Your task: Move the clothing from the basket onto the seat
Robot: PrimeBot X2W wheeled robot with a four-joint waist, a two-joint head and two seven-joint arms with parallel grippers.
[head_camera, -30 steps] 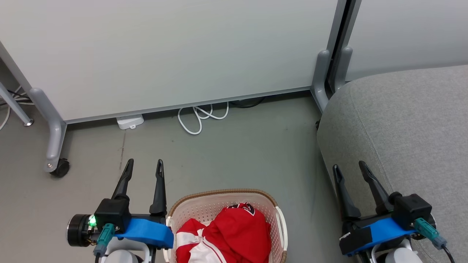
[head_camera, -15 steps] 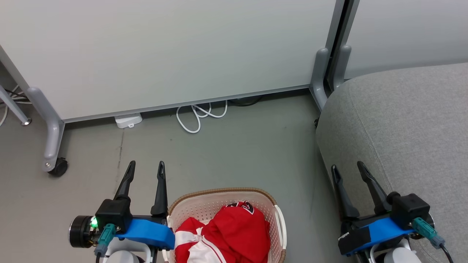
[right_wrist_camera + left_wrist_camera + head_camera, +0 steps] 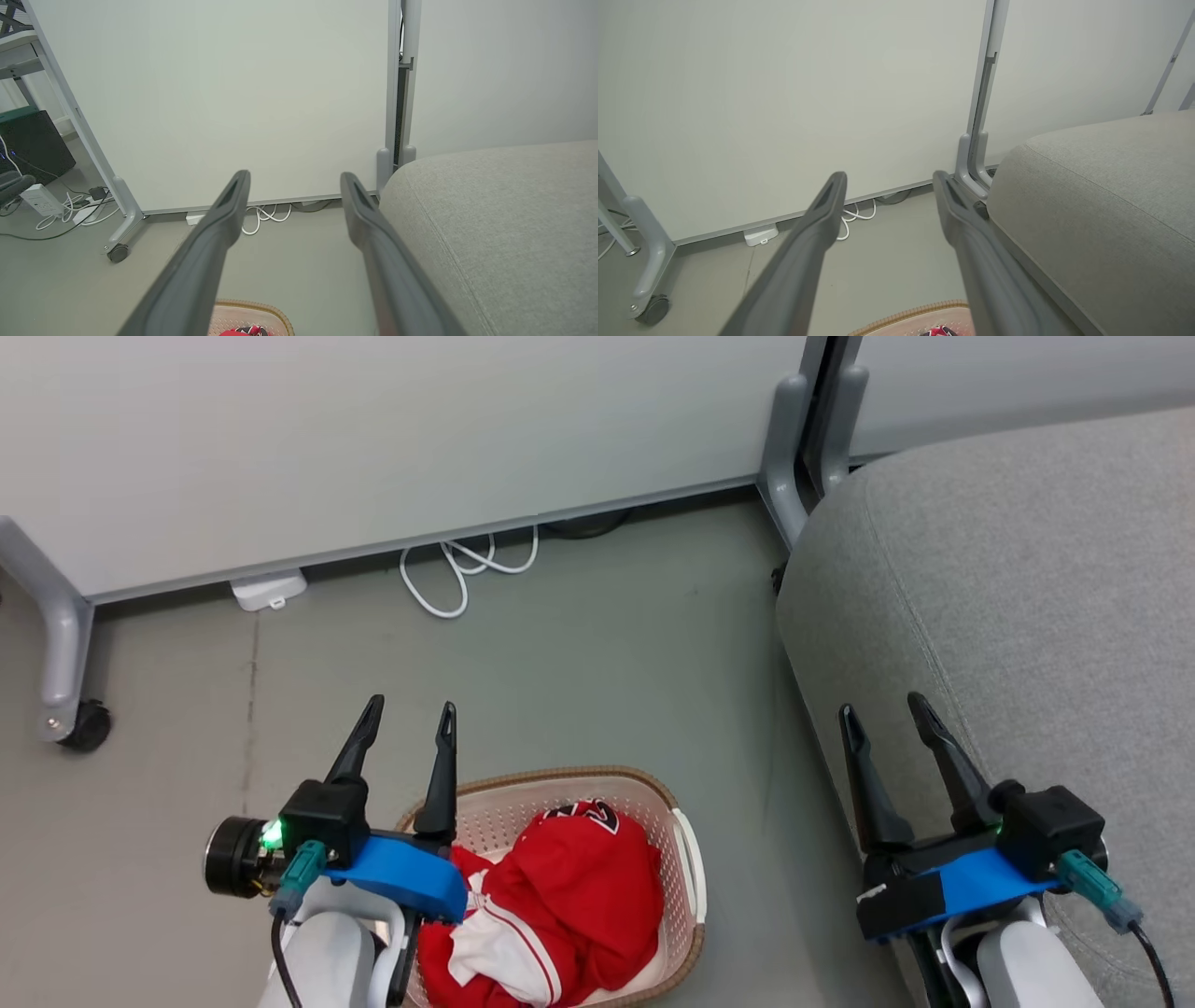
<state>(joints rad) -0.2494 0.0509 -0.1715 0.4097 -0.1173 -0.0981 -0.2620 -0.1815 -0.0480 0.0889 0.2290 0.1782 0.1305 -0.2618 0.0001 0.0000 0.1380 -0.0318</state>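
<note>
reach step, i judge: my left fingers (image 3: pixel 441 775) and right fingers (image 3: pixel 861 770) are spread, empty. next i'd dip the left toward 5 o'clock into the basket (image 3: pixel 560 777) for the clothing (image 3: pixel 560 905).

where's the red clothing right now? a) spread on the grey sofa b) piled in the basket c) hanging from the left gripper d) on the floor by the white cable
b: the clothing lies heaped inside the basket, and the left gripper is open with nothing between its fingers.
</note>
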